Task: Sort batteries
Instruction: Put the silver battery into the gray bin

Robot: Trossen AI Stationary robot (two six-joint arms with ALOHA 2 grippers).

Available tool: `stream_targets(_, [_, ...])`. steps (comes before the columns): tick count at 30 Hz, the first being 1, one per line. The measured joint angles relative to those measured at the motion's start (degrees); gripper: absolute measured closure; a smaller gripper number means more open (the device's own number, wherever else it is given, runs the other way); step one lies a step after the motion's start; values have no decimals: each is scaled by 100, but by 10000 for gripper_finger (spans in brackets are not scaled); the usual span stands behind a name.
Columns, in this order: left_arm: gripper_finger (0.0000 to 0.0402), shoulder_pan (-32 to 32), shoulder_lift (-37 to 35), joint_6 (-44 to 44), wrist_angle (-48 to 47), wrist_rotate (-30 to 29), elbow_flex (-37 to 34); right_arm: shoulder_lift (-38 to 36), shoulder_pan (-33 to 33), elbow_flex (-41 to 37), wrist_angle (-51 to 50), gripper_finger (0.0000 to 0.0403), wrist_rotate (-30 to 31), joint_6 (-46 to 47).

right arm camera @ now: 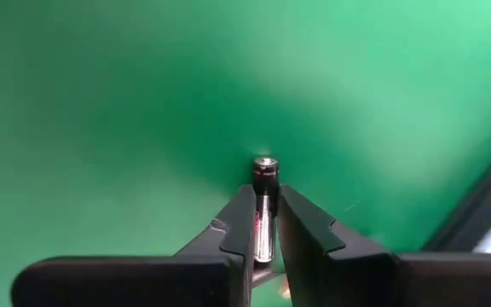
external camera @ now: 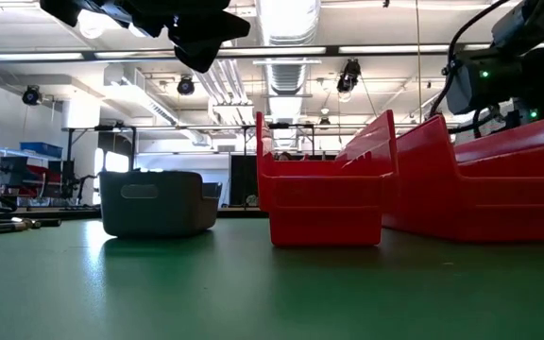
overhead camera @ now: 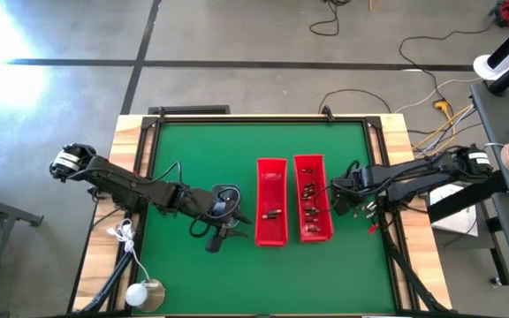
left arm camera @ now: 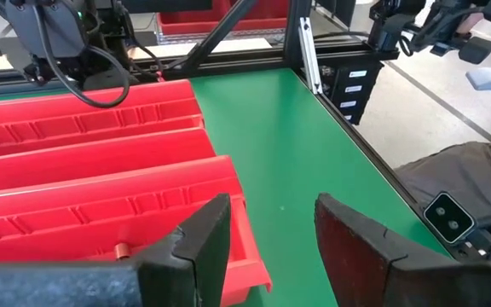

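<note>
Green matting [overhead camera: 201,159], smooth and matte, is seen across the whole table top, framed by pale wood edging. Two long red plastic bins [overhead camera: 271,201] with ribbed inner walls are set side by side at the middle; the right-hand bin [overhead camera: 313,198] holds many small dark batteries [overhead camera: 308,196], while only a few are seen in the other. A slim cylindrical battery [right arm camera: 264,205], dark with a silvery cap, is pinched between the fingers of the right gripper [right arm camera: 264,223] above the mat just right of the bins; its printing cannot be read. The left gripper [left arm camera: 267,230] is held with its fingers spread apart, empty, beside the left bin's end. A rounded grey tray [external camera: 152,202] is made out in the low view.
</note>
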Motion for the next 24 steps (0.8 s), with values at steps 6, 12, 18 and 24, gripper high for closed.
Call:
stream_targets(6, [251,-23,-24,0,-4,7,0,7,7,32,80,356,-565,66])
stream_targets(12, [251,-52,-96,0,11,3,0,7,5,-162,209,343,-581,160])
stream_targets(18, [251,-107,-100,15,18,4,0,7,7,-230,300,351,-544,97])
stream_targets(24, [251,-207,-108,313,231,35,-2,-29,9,-151,247,380,-385,-42])
